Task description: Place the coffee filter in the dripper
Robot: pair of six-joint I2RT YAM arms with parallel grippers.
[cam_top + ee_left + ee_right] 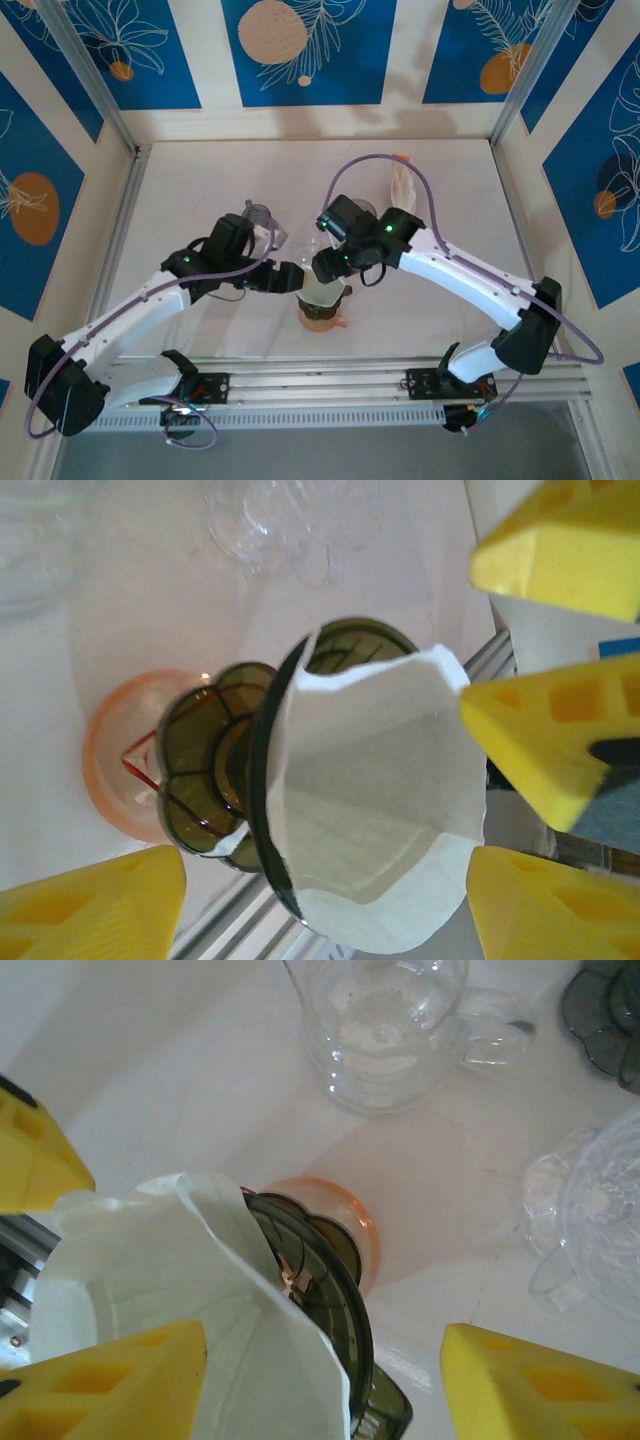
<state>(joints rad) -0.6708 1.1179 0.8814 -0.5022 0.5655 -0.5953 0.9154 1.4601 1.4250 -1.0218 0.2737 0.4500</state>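
On a white table (pixel 200 200), a smoky dark dripper (pixel 215 770) stands on an orange base (pixel 105 770). The white paper coffee filter (pixel 370 800) sits opened into a cone in the dripper's mouth, its edge standing above the rim. Seen from above, this stack is at the centre, near the front edge; the left gripper (pixel 293 280) meets it from 9 o'clock and the right gripper (pixel 320 268) from 12 o'clock. At 11 o'clock from the stack stands a glass pitcher (pixel 385 1020) with a handle, and a clear glass dripper (pixel 600 1210) lies at the 3 o'clock edge of the right wrist view. Both grippers are partly open, the right one closing. The left one's yellow fingers (pixel 90 905) straddle dripper and filter, one just beside the paper. One right finger (pixel 110 1380) lies against the filter's rim, the other well apart.
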